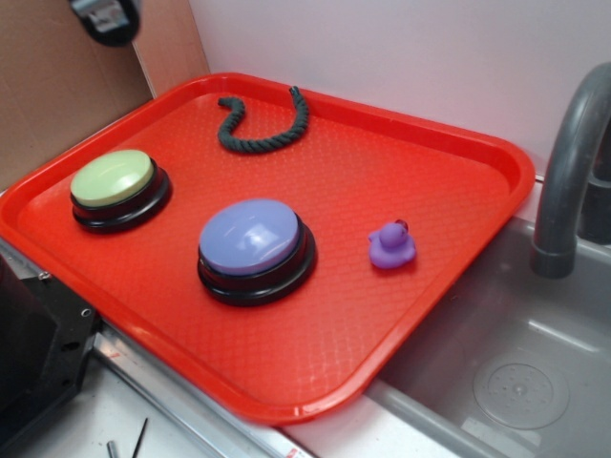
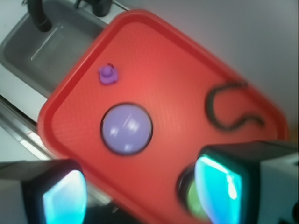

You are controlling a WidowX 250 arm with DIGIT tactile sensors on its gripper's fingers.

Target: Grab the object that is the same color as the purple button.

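A: What is laid out here?

B: A red tray (image 1: 449, 229) sits beside a grey sink (image 1: 496, 382). On the tray stands the purple button (image 1: 251, 239), a lavender dome on a black base. Just beside the purple button, on the side toward the sink, is a tiny purple duck (image 1: 391, 246), upright, much smaller than the button and not touching it.

A: What else is on the tray?

B: A yellow-green button (image 1: 115, 179) stands well apart from the purple button, on the side away from the sink. A dark green rope (image 1: 263, 119) lies curled near the tray's far edge, beyond the purple button.

A: And the robot?

B: In the wrist view the gripper (image 2: 142, 193) hangs high above the tray. Its two fingers (image 2: 63, 198) are spread wide apart with nothing between them. The purple button sits below, nearer the gap than the duck does.

A: What could go wrong?

B: My judgement: the duck matches the purple button in colour and sits close to it, so a descent aimed slightly off could land on the button instead. The duck is small and rounded, so fingers closing off-centre could squeeze it sideways, toward the tray edge by the sink. The wrist view is blurred, which makes fine alignment harder to judge.
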